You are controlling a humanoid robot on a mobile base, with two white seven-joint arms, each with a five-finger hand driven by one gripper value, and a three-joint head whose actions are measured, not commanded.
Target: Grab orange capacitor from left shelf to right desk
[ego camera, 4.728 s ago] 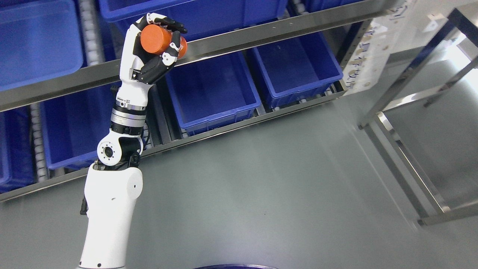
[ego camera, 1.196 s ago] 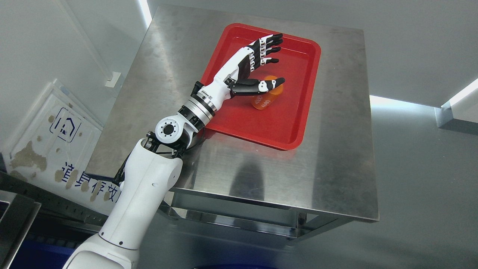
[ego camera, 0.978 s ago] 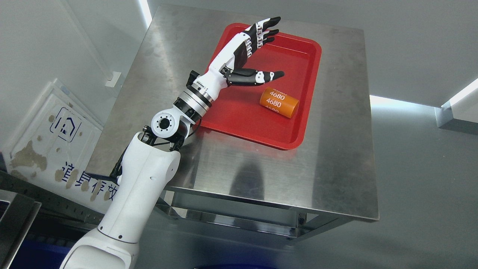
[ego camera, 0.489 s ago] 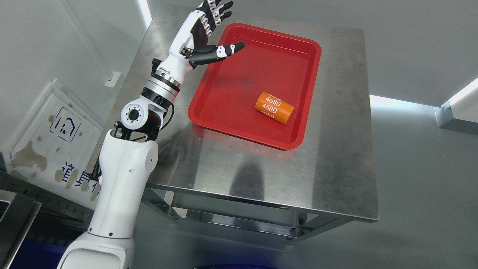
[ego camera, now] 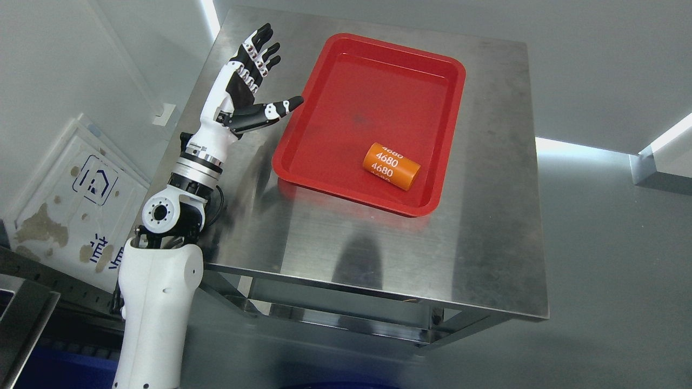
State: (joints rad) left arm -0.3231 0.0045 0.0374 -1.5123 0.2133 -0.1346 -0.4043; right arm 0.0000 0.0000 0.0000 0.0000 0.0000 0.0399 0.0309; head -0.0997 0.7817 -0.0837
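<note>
The orange capacitor (ego camera: 391, 166), a short cylinder printed with white "4680", lies on its side in the red tray (ego camera: 346, 86) near the tray's front right corner. The tray rests on a steel desk (ego camera: 486, 227). My left hand (ego camera: 265, 81) is raised over the desk's left part, just left of the tray, with fingers spread and thumb pointing toward the tray rim. It holds nothing and is well apart from the capacitor. No right arm shows.
A white panel with blue print (ego camera: 70, 210) leans against the wall left of the desk. A metal shelf corner (ego camera: 21, 319) shows at the bottom left. Grey floor (ego camera: 611, 270) lies to the right of the desk.
The left hand released the capacitor into the tray, then drew back left and toward me off the tray. The capacitor rolled slightly toward the tray's front. Before that the camera swung from shelf to desk.
</note>
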